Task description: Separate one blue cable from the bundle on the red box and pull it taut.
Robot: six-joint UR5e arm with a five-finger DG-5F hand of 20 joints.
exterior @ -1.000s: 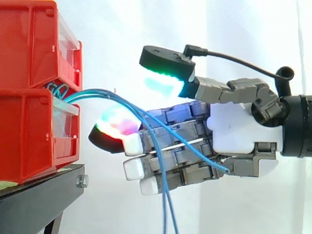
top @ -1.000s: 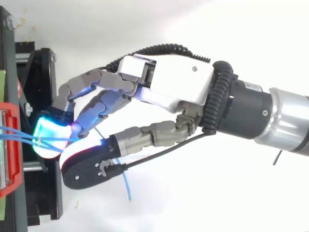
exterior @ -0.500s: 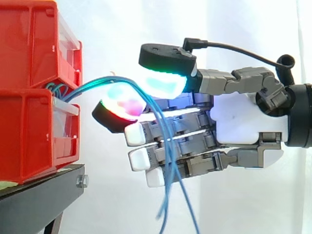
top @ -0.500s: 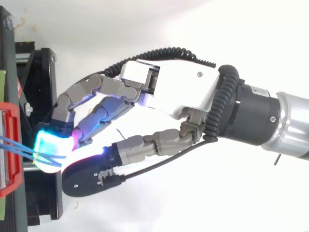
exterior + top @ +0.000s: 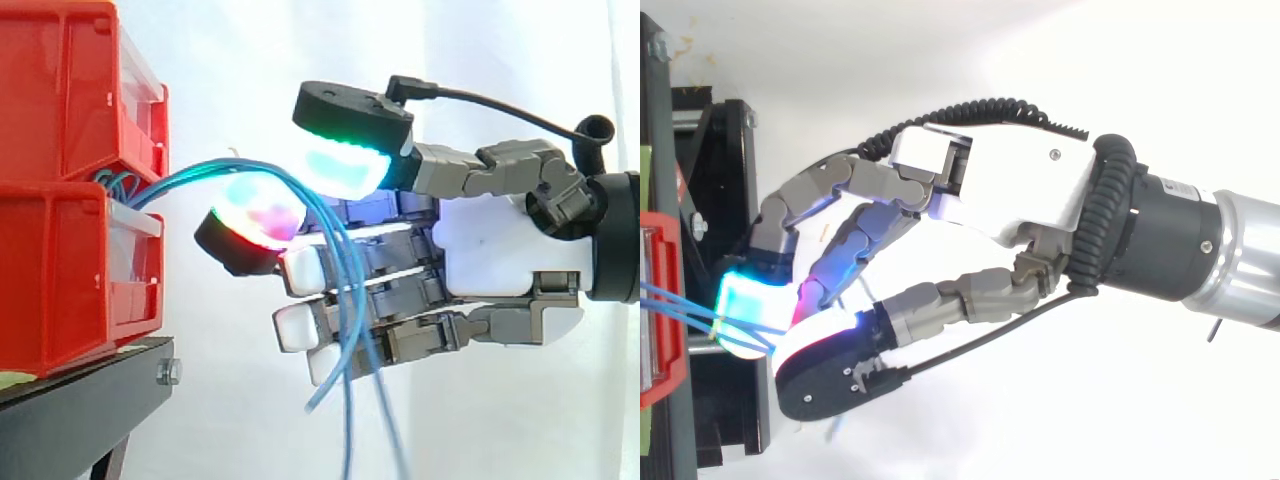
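My hand (image 5: 500,250) reaches in level from the right, narrow at the tip: my green-glowing thumb pad (image 5: 345,165) sits just above a red and magenta finger pad (image 5: 255,215), and the blue cables (image 5: 200,175) run through the slim gap between the two, pinched there. My other fingers (image 5: 300,270) lie nearly straight below, stacked one under another, and they close on nothing; the strands merely drape across their fronts. I count three blue strands hanging down past those fingers, one ending just under the lowest fingertip and two running off the bottom of the side view. From above, my hand (image 5: 1010,185) shows the thumb and the glowing finger meeting, and I can tell two strands (image 5: 670,300) apart where they leave the pad towards the left edge.

Beyond my fingertips the cables rise in one shallow arc, not taut, back to a small tangle of loops at the seam between two red bins. The upper bin (image 5: 60,90) sits on the lower bin (image 5: 60,280), each with a clear front panel. Both rest on one black stand (image 5: 80,400), with the white curtain (image 5: 250,50) behind everything
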